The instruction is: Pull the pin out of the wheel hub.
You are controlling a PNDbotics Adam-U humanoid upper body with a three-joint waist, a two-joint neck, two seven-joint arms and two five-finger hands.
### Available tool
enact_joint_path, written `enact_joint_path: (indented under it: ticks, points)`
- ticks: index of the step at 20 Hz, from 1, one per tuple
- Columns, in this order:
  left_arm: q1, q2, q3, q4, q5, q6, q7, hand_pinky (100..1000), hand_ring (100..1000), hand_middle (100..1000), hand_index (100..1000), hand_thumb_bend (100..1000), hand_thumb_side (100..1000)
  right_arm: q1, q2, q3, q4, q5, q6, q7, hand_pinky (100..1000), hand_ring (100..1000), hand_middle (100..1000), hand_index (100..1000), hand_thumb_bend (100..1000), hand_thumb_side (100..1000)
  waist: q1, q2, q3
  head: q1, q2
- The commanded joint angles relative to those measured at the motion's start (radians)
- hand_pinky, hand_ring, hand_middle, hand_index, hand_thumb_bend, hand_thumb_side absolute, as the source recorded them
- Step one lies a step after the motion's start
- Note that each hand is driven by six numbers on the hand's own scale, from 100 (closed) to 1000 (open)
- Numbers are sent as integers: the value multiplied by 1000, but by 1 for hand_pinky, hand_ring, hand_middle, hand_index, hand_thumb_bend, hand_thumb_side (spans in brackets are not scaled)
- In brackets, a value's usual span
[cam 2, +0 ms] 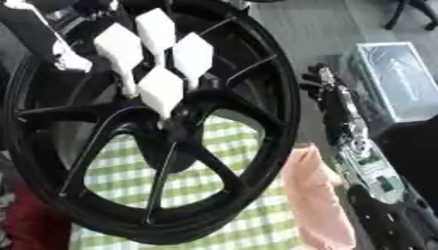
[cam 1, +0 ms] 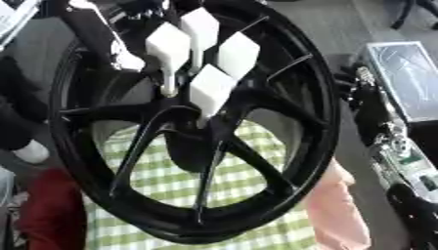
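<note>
A black spoked wheel (cam 1: 299, 146) fills the view, tilted, with its hub (cam 1: 192, 141) near the middle. Several white pins with diamond-shaped heads stand out of the hub area; the nearest one (cam 1: 210, 90) points its thin stem at the hub, and others (cam 1: 167, 46) sit above it. My left arm (cam 1: 90, 29) comes in from the upper left behind the rim, close to the pins; its hand is in view beside the leftmost pin. My right hand (cam 2: 320, 83) hangs outside the rim on the right, fingers relaxed, holding nothing.
A green-and-white checked cloth (cam 1: 248, 215) lies under the wheel. A pink object (cam 2: 317, 195) and a red one (cam 1: 51, 210) flank it. A clear plastic box (cam 2: 398, 80) sits at the right on the grey floor.
</note>
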Motion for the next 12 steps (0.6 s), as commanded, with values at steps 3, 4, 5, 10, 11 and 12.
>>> enact_joint_path:
  ticks: [3, 4, 5, 10, 11, 12]
  points:
    - [-15, 73, 65, -54, 23, 17, 1, 445, 474, 345, 338, 100, 100, -1, -25, -9, -13, 3, -4, 2, 952, 797, 748, 819, 100, 797, 3, -29, 5, -7, 3]
    - [-7, 92, 83, -69, 32, 20, 1, 443, 474, 345, 338, 100, 100, 0, -27, -10, -13, 2, -5, 2, 952, 797, 748, 819, 100, 795, 3, -30, 8, -9, 3]
    - [4, 114, 102, -87, 42, 23, 2, 439, 472, 345, 337, 100, 100, 1, -29, -12, -14, 2, -6, 1, 952, 797, 748, 819, 100, 794, 4, -32, 12, -11, 2]
    - [135, 317, 264, -220, 133, 46, 120, 429, 470, 345, 335, 100, 100, 15, -42, -26, -18, 2, -12, -12, 952, 797, 747, 819, 100, 787, 9, -41, 38, -31, -5]
    - [171, 360, 294, -241, 147, 51, 153, 429, 470, 345, 335, 100, 100, 18, -45, -29, -19, 2, -13, -14, 952, 797, 747, 819, 100, 786, 9, -42, 43, -34, -6]
    - [216, 409, 329, -259, 158, 54, 188, 427, 469, 346, 335, 100, 100, 20, -47, -32, -21, 2, -15, -17, 952, 797, 748, 819, 100, 785, 8, -44, 48, -38, -7]
